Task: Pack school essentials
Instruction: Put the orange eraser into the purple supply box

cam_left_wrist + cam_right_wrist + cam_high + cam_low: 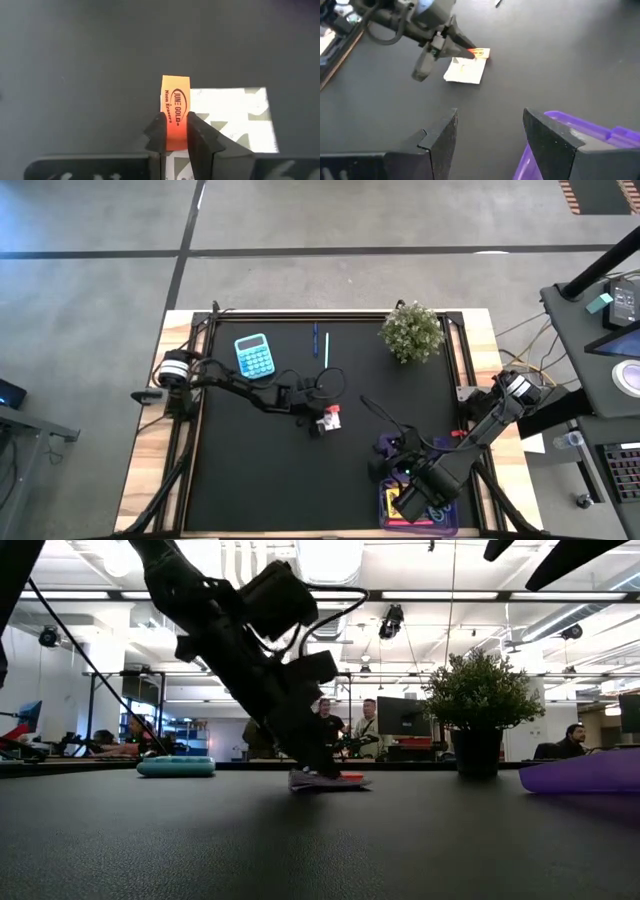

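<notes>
One small packet (176,112) sits near the middle of your bench (260,480): a flat white card with a bright orange-red eraser on it, printed in dark letters. Your left end effector (176,134) has its two dark fingers pinched narrowly on the orange eraser, with the card lying flat on the black mat; from the low view the packet (330,780) is still down on the surface.

You have bare black mat all around the packet, and plenty of it toward the near edge and the left side.

Your right end effector (490,132) hovers with its fingers spread wide and nothing between them, near the right front corner, just beside the purple case (580,132). That case (420,515) lies well apart from the packet, with the right arm over it.

Along the far side you have a blue calculator (254,355), two thin pens (321,346) and a potted plant (411,332), all clear of the packet.
</notes>
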You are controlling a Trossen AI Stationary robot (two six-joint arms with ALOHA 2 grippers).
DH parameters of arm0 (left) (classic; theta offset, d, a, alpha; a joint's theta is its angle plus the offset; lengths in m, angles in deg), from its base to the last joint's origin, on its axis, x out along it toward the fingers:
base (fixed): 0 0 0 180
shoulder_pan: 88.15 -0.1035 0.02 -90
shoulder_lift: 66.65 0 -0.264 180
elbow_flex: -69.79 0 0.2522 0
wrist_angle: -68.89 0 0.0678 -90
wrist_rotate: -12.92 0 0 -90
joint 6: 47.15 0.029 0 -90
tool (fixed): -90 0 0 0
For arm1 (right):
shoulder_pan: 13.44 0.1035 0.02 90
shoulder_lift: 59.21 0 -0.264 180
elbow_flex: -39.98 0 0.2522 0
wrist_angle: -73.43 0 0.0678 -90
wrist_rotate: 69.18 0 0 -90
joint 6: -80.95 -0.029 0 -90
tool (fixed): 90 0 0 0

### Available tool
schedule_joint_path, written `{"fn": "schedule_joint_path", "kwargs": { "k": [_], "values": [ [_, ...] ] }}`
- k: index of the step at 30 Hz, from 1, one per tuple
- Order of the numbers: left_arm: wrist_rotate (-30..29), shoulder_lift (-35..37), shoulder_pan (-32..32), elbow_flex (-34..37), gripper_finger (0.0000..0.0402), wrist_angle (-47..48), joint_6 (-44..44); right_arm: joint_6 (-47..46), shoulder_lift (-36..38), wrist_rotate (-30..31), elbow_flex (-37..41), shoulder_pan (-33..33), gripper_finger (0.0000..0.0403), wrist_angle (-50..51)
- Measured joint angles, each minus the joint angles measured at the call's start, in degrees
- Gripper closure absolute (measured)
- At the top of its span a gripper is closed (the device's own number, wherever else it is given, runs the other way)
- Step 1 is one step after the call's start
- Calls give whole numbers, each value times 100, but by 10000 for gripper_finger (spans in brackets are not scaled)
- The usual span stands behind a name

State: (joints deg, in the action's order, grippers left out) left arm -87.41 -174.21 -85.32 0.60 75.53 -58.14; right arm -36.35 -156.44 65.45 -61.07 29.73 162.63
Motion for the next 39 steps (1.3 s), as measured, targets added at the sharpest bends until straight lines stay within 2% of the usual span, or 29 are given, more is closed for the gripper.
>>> {"fn": "schedule_joint_path", "kwargs": {
  "k": [6,10,14,18,25,31,39],
  "values": [
    [78,360,6,-3,356,-98,-27,-142,14,-128,0,2,186,-197],
    [446,408,48,18,354,-89,-80,-58,44,-300,0,0,186,-527],
    [555,443,103,20,354,-130,-67,82,44,-318,0,0,186,-856],
    [1001,441,101,40,353,-129,-55,156,48,-338,63,-24,186,-1255],
    [1892,441,105,49,352,-142,136,606,52,-472,917,-134,186,-3307],
    [2140,441,113,61,352,-143,98,923,52,-445,1907,-272,186,-5383],
    [2368,443,235,27,352,-144,93,934,52,-412,3114,-803,186,-7329]
  ]
}}
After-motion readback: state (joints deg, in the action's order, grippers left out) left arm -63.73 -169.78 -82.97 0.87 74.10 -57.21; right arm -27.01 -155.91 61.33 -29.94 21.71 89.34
